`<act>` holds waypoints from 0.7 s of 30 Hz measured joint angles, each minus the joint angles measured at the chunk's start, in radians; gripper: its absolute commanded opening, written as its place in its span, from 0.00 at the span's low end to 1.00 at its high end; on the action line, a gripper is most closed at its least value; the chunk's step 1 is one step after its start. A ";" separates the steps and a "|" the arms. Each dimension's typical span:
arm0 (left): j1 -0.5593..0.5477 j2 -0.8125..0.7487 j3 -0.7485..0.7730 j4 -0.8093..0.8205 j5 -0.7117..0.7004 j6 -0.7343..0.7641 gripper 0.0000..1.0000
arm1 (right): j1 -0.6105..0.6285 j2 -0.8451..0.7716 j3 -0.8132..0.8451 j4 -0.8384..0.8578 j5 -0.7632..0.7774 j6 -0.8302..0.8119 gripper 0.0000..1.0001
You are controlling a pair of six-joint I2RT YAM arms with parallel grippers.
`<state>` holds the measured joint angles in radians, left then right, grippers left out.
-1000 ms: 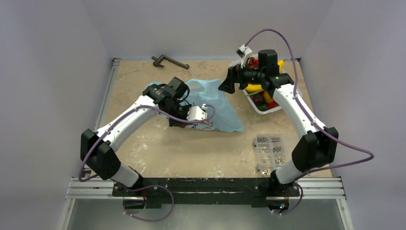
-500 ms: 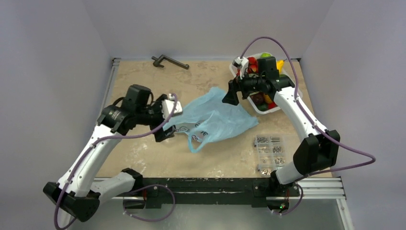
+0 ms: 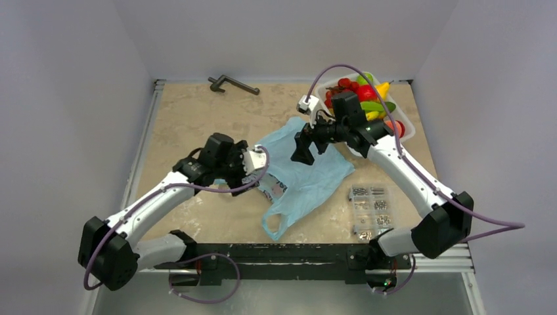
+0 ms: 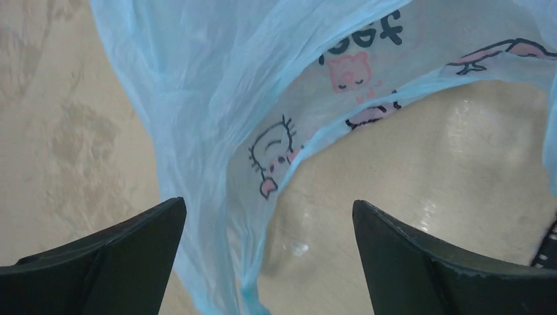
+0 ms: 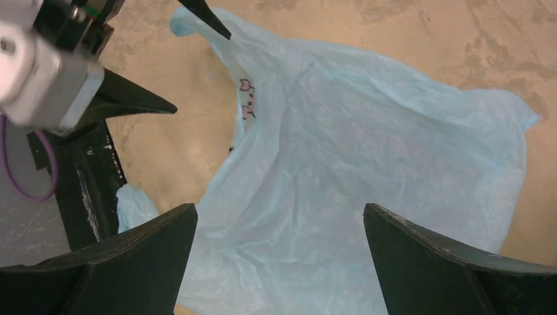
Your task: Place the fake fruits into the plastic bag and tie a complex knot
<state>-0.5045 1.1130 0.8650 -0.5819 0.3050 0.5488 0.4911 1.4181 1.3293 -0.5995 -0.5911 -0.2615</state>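
Observation:
The light-blue plastic bag (image 3: 309,180) lies crumpled flat mid-table, one handle loop trailing toward the near edge. My left gripper (image 3: 259,178) is open at the bag's left edge by the printed patch. In the left wrist view the plastic bag (image 4: 217,98) and a thin handle strip run between the wide left gripper (image 4: 269,256) without being pinched. My right gripper (image 3: 301,156) hovers open over the bag's upper part. In its wrist view, the plastic bag (image 5: 368,170) fills the space beneath the right gripper (image 5: 279,262). The fake fruits (image 3: 358,95) sit piled in a tray at back right.
The white tray (image 3: 407,128) holding the fruits stands behind the right arm's forearm. A clear box of screws (image 3: 371,209) is at the near right. A dark metal handle (image 3: 233,84) lies at the back left edge.
The left gripper went from shut to open and ended at the bag's left edge. The bag shifted nearer and spread out. The right arm moved from the tray to over the bag.

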 measured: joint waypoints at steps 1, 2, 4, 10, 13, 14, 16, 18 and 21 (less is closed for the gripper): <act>-0.037 0.019 -0.021 0.047 -0.018 0.045 1.00 | 0.000 -0.013 -0.010 -0.003 0.008 0.012 0.99; -0.061 0.041 -0.028 0.085 -0.031 0.079 1.00 | -0.006 -0.025 -0.017 -0.008 0.026 0.025 0.99; -0.102 0.114 -0.027 0.188 -0.059 0.157 1.00 | -0.032 -0.040 -0.029 -0.014 0.054 0.050 0.99; -0.161 0.356 0.049 0.363 -0.100 0.396 0.69 | -0.130 -0.053 -0.034 -0.040 0.085 0.123 0.99; -0.168 0.455 0.114 0.323 -0.111 0.475 0.00 | -0.181 -0.053 -0.034 -0.055 0.088 0.160 0.98; -0.166 0.474 0.137 0.297 -0.121 0.474 0.00 | -0.192 -0.053 -0.034 -0.064 0.091 0.166 0.98; -0.153 0.492 0.188 0.227 -0.143 0.439 0.00 | -0.215 -0.055 -0.034 -0.088 0.106 0.181 0.98; -0.120 0.482 0.235 0.142 -0.149 0.357 0.00 | -0.224 -0.064 -0.034 -0.097 0.108 0.197 0.99; -0.029 0.447 0.329 -0.020 -0.175 0.148 0.00 | -0.223 -0.106 -0.055 -0.077 0.098 0.236 0.99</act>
<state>-0.5331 1.5600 1.1942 -0.6022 0.1299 0.6968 0.2684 1.3117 1.2747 -0.6765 -0.4927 -0.0254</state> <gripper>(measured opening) 0.006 0.987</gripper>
